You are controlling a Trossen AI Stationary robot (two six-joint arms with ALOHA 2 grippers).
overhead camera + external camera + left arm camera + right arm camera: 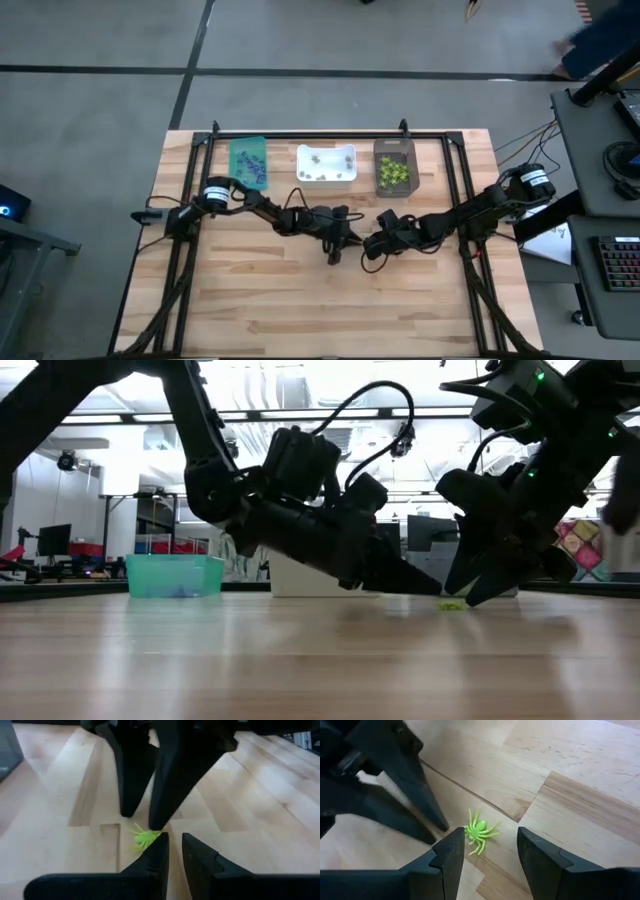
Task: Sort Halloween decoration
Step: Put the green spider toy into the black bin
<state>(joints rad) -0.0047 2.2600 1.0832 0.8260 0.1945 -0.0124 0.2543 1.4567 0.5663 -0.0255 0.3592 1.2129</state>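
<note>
A lime-green spider trinket (479,832) lies on the wooden table near its middle. My right gripper (490,850) comes down slanting from the right and stands open astride the spider, which lies nearer one finger (451,851). My left gripper (176,852) lies low and nearly level from the left, with only a narrow empty gap between its fingers. Its tips (440,826) stop just short of the spider (144,839). In the low view the spider (450,604) sits under the right fingertips (470,592). My right gripper has one fingertip (157,824) right at the spider's far side, pointing down at a slant. I cannot tell whether it touches. The spider lies flat on the table.
Three bins stand in a row along the far edge: a teal one (236,150) with purple trinkets, a white one (301,163) with pale ones, a dark brown one (379,152) with green ones. Bare wood spreads toward the near edge (330,320).
</note>
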